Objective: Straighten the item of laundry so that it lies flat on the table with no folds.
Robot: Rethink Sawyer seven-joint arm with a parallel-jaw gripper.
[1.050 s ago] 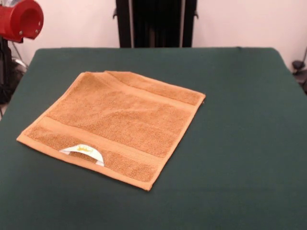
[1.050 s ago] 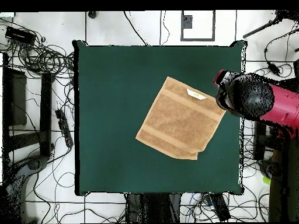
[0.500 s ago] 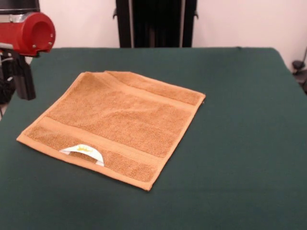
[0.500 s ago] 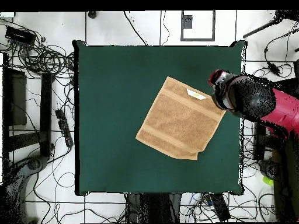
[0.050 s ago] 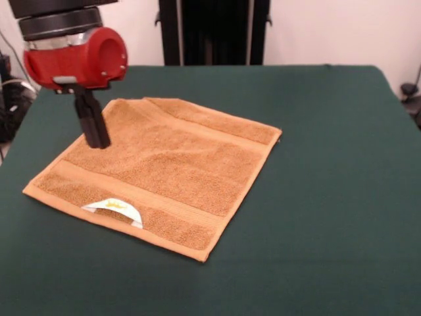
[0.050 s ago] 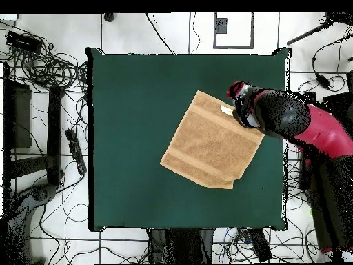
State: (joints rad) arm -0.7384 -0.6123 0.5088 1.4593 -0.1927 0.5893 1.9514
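While the red-and-black arm's tool [image 5: 95, 128], fingers apparently together and empty, hangs over its left edge, the soft, limp orange-tan terry towel [image 5: 164, 168] lies on the dark green desk [image 5: 329, 164], best pinched at the folded far corner.

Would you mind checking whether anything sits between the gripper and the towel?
Nothing visible does. The gripper hangs directly over the towel near its left edge in the front view, and only bare table surrounds the cloth.
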